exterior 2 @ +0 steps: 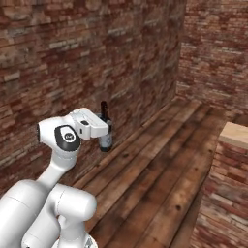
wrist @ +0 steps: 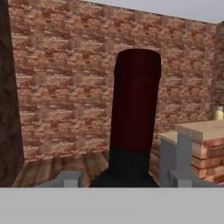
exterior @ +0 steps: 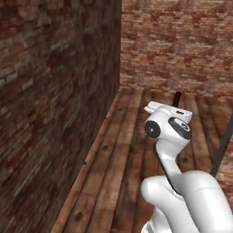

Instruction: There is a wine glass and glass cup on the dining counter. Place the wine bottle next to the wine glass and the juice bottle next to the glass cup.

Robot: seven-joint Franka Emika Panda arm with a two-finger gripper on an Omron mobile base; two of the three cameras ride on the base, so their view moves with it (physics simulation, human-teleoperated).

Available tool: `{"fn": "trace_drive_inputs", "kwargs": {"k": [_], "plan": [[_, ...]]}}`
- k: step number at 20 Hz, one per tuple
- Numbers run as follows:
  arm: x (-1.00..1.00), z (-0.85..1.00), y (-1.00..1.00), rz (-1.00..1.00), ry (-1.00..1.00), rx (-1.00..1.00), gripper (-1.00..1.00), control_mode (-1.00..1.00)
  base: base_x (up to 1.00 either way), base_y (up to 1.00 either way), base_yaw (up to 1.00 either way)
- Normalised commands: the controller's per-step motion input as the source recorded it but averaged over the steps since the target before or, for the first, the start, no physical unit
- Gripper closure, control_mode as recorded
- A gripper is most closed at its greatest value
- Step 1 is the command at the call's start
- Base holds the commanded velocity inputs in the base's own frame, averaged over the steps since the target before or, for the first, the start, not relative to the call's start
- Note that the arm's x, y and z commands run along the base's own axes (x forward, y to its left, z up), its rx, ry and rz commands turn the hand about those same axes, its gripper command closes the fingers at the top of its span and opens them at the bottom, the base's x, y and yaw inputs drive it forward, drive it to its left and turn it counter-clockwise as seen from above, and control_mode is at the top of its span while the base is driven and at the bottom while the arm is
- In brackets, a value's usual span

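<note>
A: From the left base view, where does the wine bottle (exterior: 177, 98) sit?
B: Its dark neck pokes up just behind the white hand, upright, above the plank floor (exterior: 123, 154). The brick wall (exterior: 54, 100) runs along the left.

A: And the right base view?
B: The bottle (exterior 2: 105, 130) hangs upright at the tool (exterior 2: 102, 130), clear of the floor, long axis vertical, close beside the brick wall. There is a greyish label low on the body, but no writing on it can be read. A light-wood bench (exterior 2: 236, 134) on brick sits well off to the right of the bottle.

A: The hand view?
B: The dark red cap (wrist: 136, 103) rises between the two grey fingertips (wrist: 179, 159), one on each side of the shoulder. The jaws look closed partway onto the bottle, so I judge it gripped. Right of the bottle, that wood-topped bench (wrist: 199, 129) carries a small yellow bottle (wrist: 219, 113). The carry, I'd say, has to head that way.
</note>
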Motion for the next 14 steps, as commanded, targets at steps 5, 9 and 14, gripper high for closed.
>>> {"fn": "trace_drive_inputs", "kwargs": {"k": [5,9,14], "plan": [[0.00,0.00,0.00,0.00,0.00,0.00,1.00,1.00,0.73,0.00,-0.25],[0.00,0.00,0.00,0.00,0.00,0.00,1.00,1.00,0.68,0.00,-0.31],[0.00,0.00,0.00,0.00,0.00,0.00,1.00,1.00,0.63,0.00,-0.37]]}}
